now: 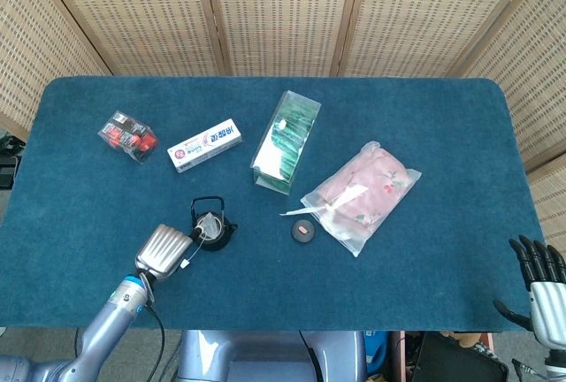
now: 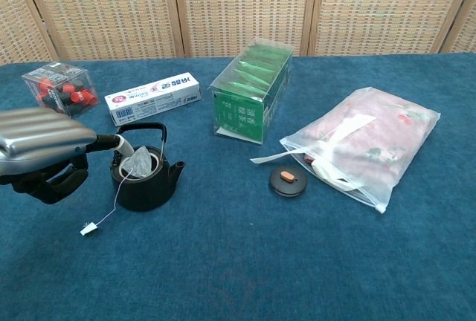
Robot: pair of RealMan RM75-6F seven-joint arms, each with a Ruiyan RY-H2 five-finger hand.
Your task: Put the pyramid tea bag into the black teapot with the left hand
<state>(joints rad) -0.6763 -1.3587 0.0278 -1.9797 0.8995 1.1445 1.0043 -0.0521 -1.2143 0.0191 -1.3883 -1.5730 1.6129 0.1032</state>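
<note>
- Down at the near right corner, the right hand (image 1: 541,286) sits off the counter's (image 1: 424,285) edge, fingers apart and holding nothing; the frame cuts it off at the wrist, and the chest view misses it entirely.
- Near left, the left hand (image 2: 46,156) hovers beside the black teapot (image 2: 145,180). Its silver back hides most of the fingers, so how it grips is hard to read, but a fingertip reaches to the pot's rim where the pyramid tea bag (image 2: 140,163) sits.
- The tea bag is in the teapot's open mouth, its top poking above the rim; how deep it goes cannot be told.
- Its string runs down the pot's outer side to a small white tag (image 2: 88,228) lying on the counter in front.
- Just right of the pot, well apart, lies the round black lid (image 2: 287,180) with a reddish knob.
- Beside the lid, a clear bag of pink cloth (image 2: 372,143), contents blurred through the plastic.
- Further back, a clear box of green packets (image 2: 251,91), a white toothpaste box (image 2: 154,97) and, far left, a clear cube of red and black pieces (image 2: 59,88), too small to identify.
</note>
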